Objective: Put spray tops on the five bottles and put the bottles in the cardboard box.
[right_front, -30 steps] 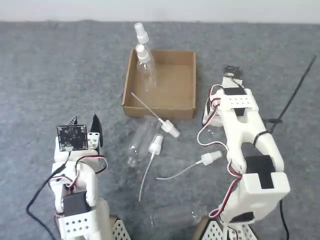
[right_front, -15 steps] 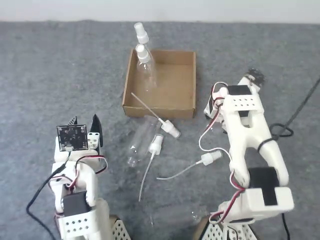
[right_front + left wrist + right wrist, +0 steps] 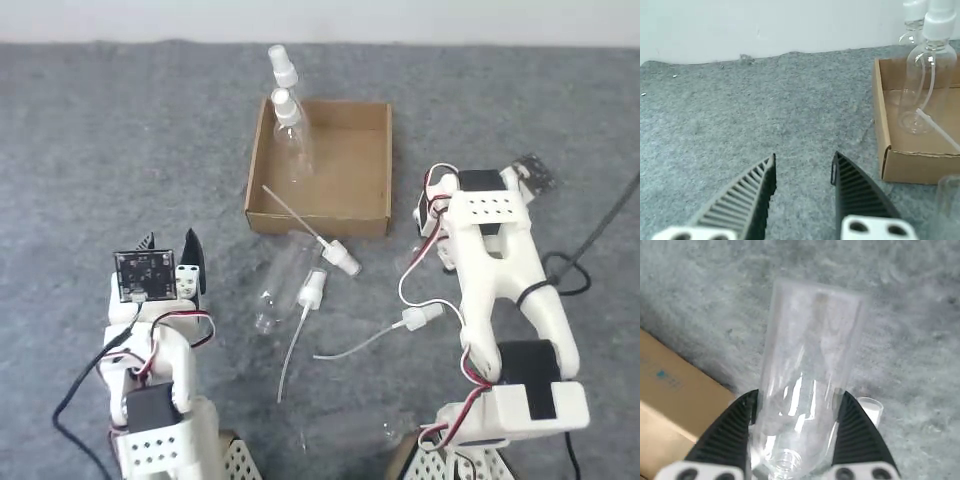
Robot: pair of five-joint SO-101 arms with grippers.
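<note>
1. The right gripper clamps a clear bottle with no top near its open neck, over the grey carpet just beside the cardboard box.
2. The left gripper hangs released, fingers spread, low over the carpet, apart from the box.
3. One capped bottle stands in the box's far left corner; a second capped bottle stands just behind it, also inside the box.
4. Three loose spray tops, long tubes trailing, lie on the carpet between the arms beside a topless bottle on its side.

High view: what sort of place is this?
Probably a robot test bench: left arm and right arm on a grey felt mat, plain white wall behind, cardboard box and bottles laid out.
</note>
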